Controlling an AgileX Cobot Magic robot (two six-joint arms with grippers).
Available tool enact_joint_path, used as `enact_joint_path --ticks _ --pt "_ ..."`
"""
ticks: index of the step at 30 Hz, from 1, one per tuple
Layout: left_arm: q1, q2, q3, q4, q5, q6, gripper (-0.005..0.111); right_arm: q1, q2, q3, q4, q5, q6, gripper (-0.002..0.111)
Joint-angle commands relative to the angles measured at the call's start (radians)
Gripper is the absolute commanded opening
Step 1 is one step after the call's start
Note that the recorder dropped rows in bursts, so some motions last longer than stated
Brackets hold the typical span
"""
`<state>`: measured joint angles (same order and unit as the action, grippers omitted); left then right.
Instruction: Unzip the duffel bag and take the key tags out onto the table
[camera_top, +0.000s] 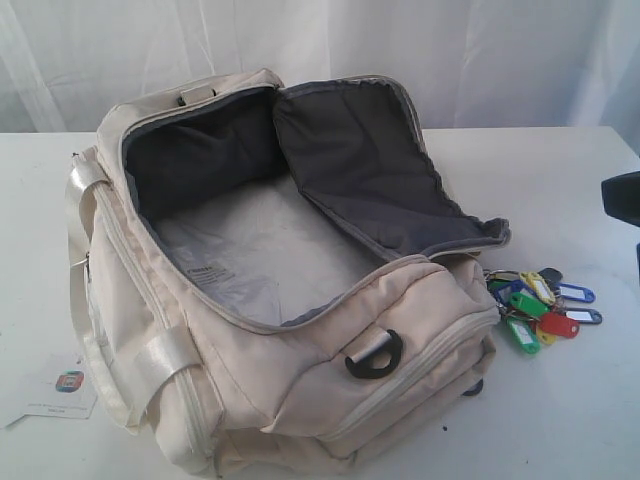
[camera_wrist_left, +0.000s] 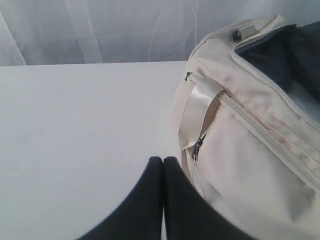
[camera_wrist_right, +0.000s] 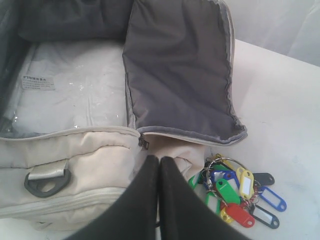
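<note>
The cream-white duffel bag (camera_top: 420, 330) lies unzipped on the white table (camera_top: 560, 180), its grey-lined flap (camera_top: 370, 170) folded back over the right side. Inside I see only dark lining and a clear-covered bottom. The key tags (camera_top: 540, 305), in green, blue, red and yellow on metal rings, lie on the table against the bag's right end. My right gripper (camera_wrist_right: 159, 159) is shut on nothing, high over the table, off to the right of the bag. My left gripper (camera_wrist_left: 163, 160) is shut and empty, over the table (camera_wrist_left: 75, 125) next to the bag's side (camera_wrist_left: 250, 150).
A small white paper card (camera_top: 65, 390) with a coloured logo lies at the bag's front left. A black D-ring (camera_top: 375, 355) hangs on the bag's near end. A dark piece of the right arm (camera_top: 625, 200) shows at the right edge. White curtain hangs behind the table.
</note>
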<state>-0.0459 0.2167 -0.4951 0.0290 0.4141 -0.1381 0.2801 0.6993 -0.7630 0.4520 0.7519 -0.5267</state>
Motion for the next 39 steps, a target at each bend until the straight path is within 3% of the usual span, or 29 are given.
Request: enact_joint_path --ticks 1,6,18,27,30,33,39 --pt "0.009 -0.076 0.147 -0.056 -0.109 -0.04 0.0 -0.002 -0.008 0.005 0.002 -0.004 -0.011 0.0" --pt "0.009 -0.122 0.254 -0.114 -0.172 -0.075 0.0 -0.002 -0.008 0.005 0.002 -0.004 -0.011 0.0" --pt "0.009 -0.134 0.287 -0.121 -0.196 -0.064 0.0 -0.002 -0.008 0.005 0.002 -0.004 -0.011 0.0" --pt "0.009 -0.217 0.495 -0.177 -0.362 0.009 0.0 -0.002 -0.008 0.005 0.002 -0.004 -0.011 0.0" --pt "0.013 -0.217 0.495 -0.174 -0.188 0.127 0.0 -0.002 -0.008 0.005 0.002 -0.006 -0.011 0.0" --pt "0.013 -0.217 0.495 -0.177 -0.188 0.27 0.0 -0.002 -0.008 0.005 0.002 -0.006 -0.011 0.0" --pt "0.013 -0.217 0.495 -0.179 -0.184 0.171 0.0 -0.002 -0.008 0.005 0.002 -0.006 -0.011 0.0"
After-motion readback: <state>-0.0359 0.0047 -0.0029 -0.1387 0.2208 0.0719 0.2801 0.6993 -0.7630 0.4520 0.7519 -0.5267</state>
